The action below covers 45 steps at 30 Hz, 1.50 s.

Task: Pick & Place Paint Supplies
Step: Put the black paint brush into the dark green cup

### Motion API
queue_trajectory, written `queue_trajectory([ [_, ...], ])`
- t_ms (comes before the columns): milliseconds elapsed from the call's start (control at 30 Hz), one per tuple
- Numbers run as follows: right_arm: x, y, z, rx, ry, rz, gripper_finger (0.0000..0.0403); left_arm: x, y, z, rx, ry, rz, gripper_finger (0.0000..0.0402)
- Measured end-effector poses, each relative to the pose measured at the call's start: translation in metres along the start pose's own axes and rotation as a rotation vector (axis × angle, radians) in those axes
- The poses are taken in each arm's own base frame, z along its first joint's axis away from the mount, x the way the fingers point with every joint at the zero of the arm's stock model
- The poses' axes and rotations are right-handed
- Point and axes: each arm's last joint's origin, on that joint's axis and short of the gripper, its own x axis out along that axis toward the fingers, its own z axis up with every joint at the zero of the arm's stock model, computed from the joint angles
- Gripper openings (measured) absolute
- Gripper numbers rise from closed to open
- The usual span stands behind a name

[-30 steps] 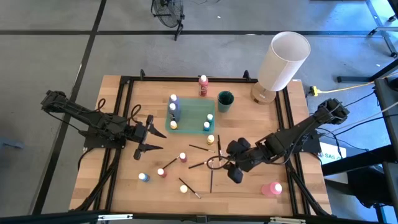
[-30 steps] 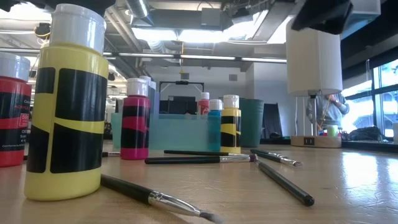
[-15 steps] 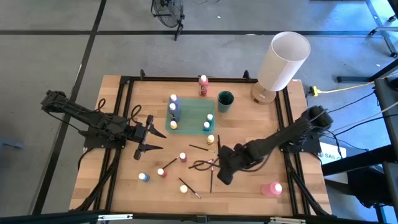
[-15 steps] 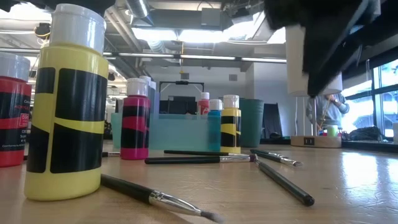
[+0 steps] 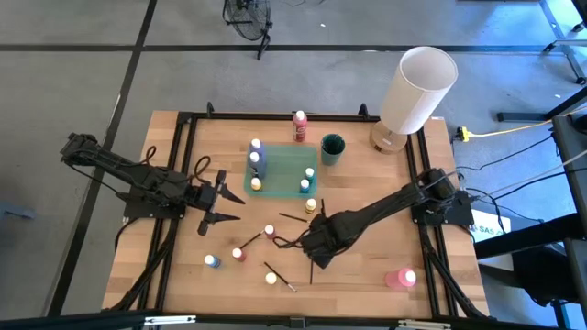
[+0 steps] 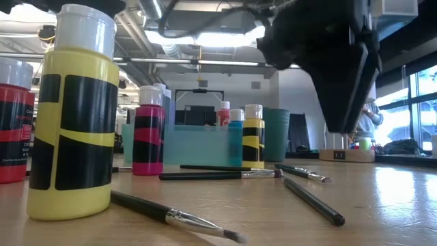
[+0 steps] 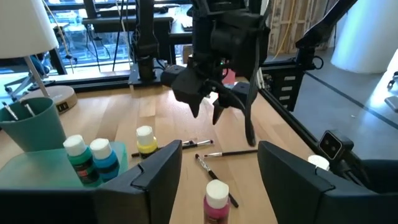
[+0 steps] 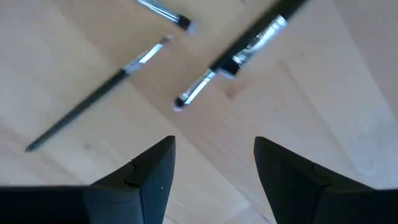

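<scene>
the high camera is looking straight down on the whole table from well above. the low camera is sitting at tabletop height, facing level across the wood into the room, very close to a yellow bottle. the left wrist camera is facing across the table toward the other arm. the right wrist camera is pointing down, close over the brushes, which the other views are also showing.

right gripper: came down toward table | now low over scattered brushes | jaws apart, empty

A wooden table carries scattered paint bottles, brushes, a teal tray, cup and lamp.
</scene>
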Motion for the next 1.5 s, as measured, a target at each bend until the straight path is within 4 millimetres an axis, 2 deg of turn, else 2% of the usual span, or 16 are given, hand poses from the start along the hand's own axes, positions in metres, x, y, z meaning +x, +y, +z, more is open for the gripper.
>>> queue_trajectory([
  [200,0.001,0.006,0.009,0.062,-0.043,0.075,0.0222,0.0,0.0,-0.002,-0.001,0.017,0.0,0.0207],
  [467,0.01,0.001,0.007,0.136,-0.006,0.055,0.0222,0.0,0.0,-0.002,-0.008,0.017,0.0,0.0203],
  [900,0.024,0.004,0.01,0.123,-0.047,0.038,0.0222,0.0,0.0,-0.002,-0.015,0.018,-0.001,0.0201],
  [1300,0.04,0.009,0.01,0.166,-0.001,0.033,0.0222,0.0,0.0,-0.002,-0.028,0.019,-0.014,0.02],
  [1500,0.041,0.01,0.011,0.171,-0.017,0.038,0.0222,0.0,-0.001,-0.002,-0.042,0.019,-0.029,0.0203],
])
